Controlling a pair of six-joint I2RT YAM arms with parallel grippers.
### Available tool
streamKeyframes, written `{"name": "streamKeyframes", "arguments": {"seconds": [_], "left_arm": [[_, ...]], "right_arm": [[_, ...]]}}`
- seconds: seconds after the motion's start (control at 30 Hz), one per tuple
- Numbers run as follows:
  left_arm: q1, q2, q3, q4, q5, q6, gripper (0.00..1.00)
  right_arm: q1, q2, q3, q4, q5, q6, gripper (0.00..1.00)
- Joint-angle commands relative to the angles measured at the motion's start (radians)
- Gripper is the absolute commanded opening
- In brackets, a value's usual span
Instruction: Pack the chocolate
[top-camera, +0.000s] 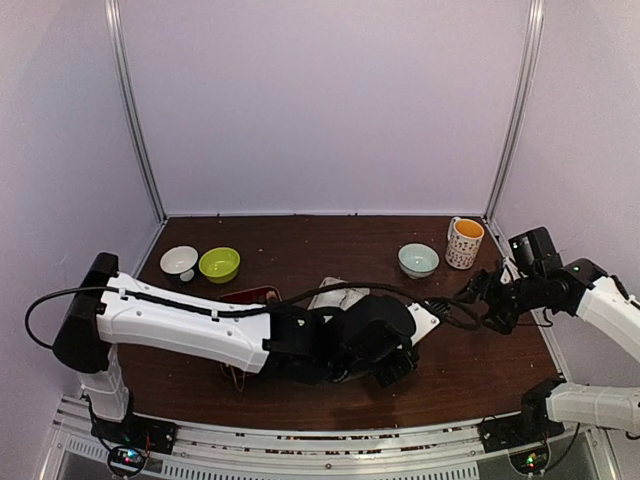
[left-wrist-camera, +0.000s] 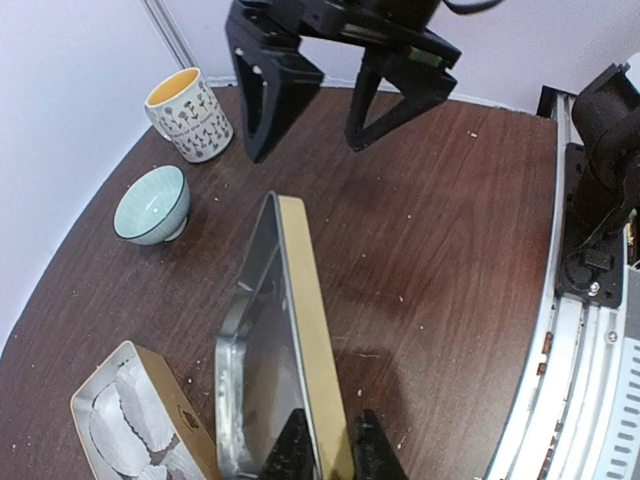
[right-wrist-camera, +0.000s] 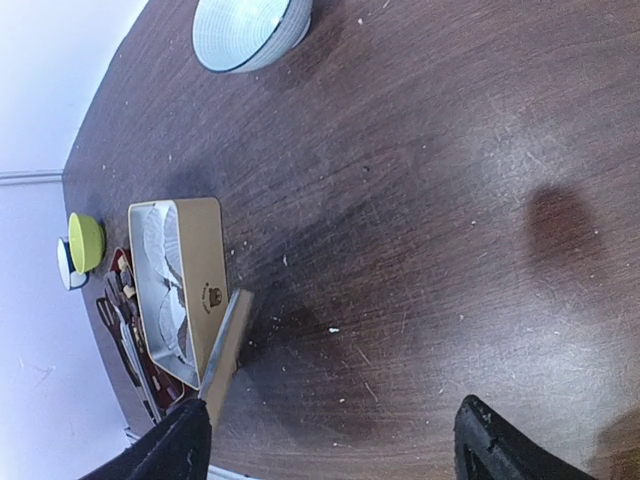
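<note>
Lid off, box unfilled: you're probably at the lid-clearing step, loading not yet begun.
Left part of the worktop, about midway front to back: the chocolate (right-wrist-camera: 118, 292) looks like the dark lumps on the red tray (top-camera: 250, 294), too small to confirm. Just beside it is the open box (left-wrist-camera: 175, 400), paper cups seemingly empty. Left gripper (left-wrist-camera: 337, 447) jaws pinch the lid (left-wrist-camera: 285, 340) on edge. Right gripper (left-wrist-camera: 310, 140), nearer the right edge, jaws spread, empty. Next: park the lid clear, then pick lumps.
</note>
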Motion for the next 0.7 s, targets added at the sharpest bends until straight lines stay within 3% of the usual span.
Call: {"name": "streamKeyframes", "arguments": {"seconds": [0.0, 0.47, 0.67], "left_arm": [[-0.022, 0.06, 0.046, 0.1, -0.103, 0.136, 0.08], [-0.026, 0.214, 0.161, 0.135, -0.063, 0.2, 0.1], [-0.026, 0.232, 0.164, 0.137, -0.042, 0.179, 0.12]], "right_arm": [[-0.006, 0.057, 0.062, -0.079, -0.099, -0.07, 0.83], [-0.005, 0.051, -0.052, -0.015, -0.197, -0.085, 0.76], [-0.005, 0.068, -0.134, 0.091, -0.27, -0.042, 0.52]]}}
